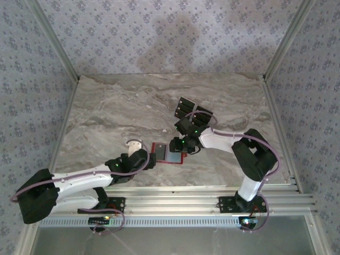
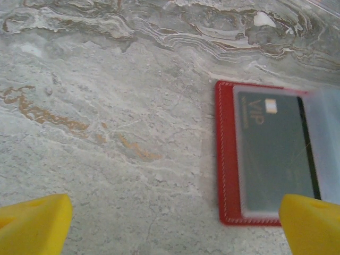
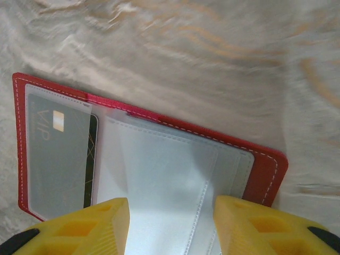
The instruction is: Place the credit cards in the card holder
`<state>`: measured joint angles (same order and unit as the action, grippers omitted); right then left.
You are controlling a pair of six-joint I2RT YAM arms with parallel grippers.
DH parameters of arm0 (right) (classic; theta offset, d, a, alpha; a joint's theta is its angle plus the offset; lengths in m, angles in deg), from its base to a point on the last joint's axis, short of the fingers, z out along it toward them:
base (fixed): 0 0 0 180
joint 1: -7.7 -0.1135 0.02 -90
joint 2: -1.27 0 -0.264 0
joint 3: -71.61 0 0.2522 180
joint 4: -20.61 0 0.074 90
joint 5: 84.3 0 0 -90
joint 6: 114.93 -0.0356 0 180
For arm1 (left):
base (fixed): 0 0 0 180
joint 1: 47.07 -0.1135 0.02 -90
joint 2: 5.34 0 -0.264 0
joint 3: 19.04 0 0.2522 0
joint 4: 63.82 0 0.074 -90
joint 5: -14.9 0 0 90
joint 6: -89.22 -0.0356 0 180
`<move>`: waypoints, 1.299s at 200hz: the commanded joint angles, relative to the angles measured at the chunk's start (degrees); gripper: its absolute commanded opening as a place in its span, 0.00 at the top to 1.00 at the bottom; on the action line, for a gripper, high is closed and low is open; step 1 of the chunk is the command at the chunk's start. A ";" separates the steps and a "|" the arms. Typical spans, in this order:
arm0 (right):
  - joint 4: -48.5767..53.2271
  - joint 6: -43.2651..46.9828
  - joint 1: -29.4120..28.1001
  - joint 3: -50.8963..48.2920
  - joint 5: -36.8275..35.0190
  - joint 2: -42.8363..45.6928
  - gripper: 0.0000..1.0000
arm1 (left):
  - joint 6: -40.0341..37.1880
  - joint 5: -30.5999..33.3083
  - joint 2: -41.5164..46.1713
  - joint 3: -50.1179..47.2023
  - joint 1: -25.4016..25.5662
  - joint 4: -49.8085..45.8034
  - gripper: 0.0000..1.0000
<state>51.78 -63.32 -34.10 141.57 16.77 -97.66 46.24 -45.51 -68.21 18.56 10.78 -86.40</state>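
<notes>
The red card holder (image 1: 167,154) lies open near the middle of the marble table (image 1: 106,117), with one VIP card (image 2: 271,149) already behind its clear sleeve. The right gripper (image 3: 171,212) stands half-open over the empty sleeves (image 3: 159,175), seemingly pinning the holder flat. The left gripper (image 2: 175,218), spread wide and empty, hovers just left of the holder, and what look like the remaining black cards (image 1: 185,108) lie farther off to its right.

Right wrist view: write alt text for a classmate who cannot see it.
A red card holder lies open on a marble table, with one dark VIP credit card tucked inside. The right gripper, yellow fingers apart, sits over the empty sleeves.
</notes>
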 commanded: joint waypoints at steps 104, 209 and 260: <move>6.03 2.80 1.99 1.10 -1.67 4.87 0.50 | -6.48 -3.86 -11.68 9.33 1.31 5.39 0.00; 0.39 0.56 2.40 3.37 3.20 -3.03 0.50 | -8.41 -5.54 -15.63 10.27 1.57 6.87 0.00; -1.92 -0.80 2.01 3.67 5.68 -4.41 0.51 | -10.53 -7.46 -18.48 11.79 1.79 9.12 0.00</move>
<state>50.53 -62.47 -31.92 144.19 20.31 -100.33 37.68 -51.66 -85.39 28.20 11.98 -79.80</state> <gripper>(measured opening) 0.496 0.997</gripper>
